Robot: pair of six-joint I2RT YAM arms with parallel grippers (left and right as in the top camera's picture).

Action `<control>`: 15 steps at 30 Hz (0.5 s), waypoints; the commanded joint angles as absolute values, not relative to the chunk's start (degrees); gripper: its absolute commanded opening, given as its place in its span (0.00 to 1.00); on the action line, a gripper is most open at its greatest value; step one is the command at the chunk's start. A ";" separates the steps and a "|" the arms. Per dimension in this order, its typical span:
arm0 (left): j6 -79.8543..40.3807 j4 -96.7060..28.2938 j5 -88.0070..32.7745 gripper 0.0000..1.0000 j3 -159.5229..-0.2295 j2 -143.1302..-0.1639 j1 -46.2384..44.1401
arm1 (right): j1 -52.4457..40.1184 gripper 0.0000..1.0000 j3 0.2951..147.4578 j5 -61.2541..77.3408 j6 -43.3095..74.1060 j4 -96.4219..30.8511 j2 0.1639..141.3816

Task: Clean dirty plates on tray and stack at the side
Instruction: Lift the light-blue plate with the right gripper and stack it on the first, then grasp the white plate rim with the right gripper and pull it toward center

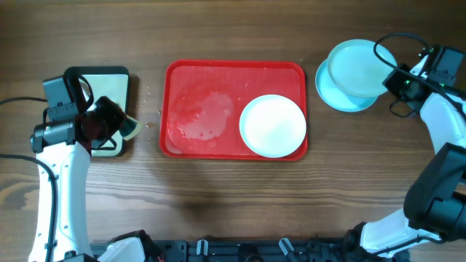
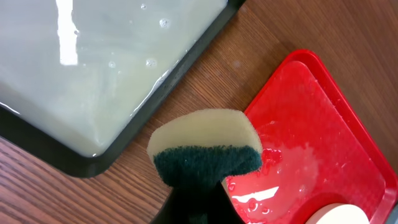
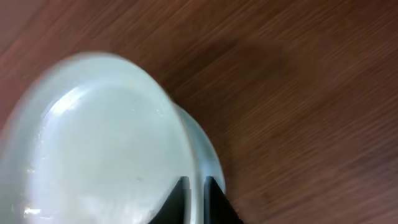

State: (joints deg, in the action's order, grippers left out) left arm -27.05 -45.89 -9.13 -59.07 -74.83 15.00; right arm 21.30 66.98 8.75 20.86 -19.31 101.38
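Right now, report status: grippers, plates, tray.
Left gripper shut on sponge. Right gripper astride rim of upper turquoise plate. White plate on red tray. Nothing blocking.

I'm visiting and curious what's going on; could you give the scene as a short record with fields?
red plastic tray: wet soapy patch on left half
white round plate: on tray, right side
pale turquoise plates: two, right of tray, one on table, the other raised above it
left gripper: shut on yellow-and-green sponge beside black-rimmed pan of pale liquid
right gripper: astride upper turquoise plate's rim; grip unclear
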 commanded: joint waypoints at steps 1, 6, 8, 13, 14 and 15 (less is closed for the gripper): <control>-25.91 -45.63 -9.82 0.04 -58.81 -75.02 15.29 | 20.53 0.61 66.72 10.55 19.20 -18.72 104.53; -25.91 -45.50 -9.82 0.04 -58.81 -75.02 15.29 | 19.11 0.82 66.74 27.90 15.05 -18.44 104.97; -25.91 -45.50 -9.82 0.04 -58.81 -75.02 15.29 | 17.08 0.79 66.72 32.82 12.95 -19.03 104.27; -25.91 -45.50 -9.82 0.04 -58.81 -75.02 15.29 | 5.21 0.70 66.72 33.56 -4.29 -23.83 103.39; -25.91 -45.50 -9.82 0.04 -58.81 -75.02 15.29 | 2.42 0.70 66.72 29.15 -6.24 -25.15 103.59; -25.91 -45.50 -9.80 0.04 -58.81 -75.02 15.29 | 0.01 0.70 66.72 24.08 -6.55 -25.87 103.74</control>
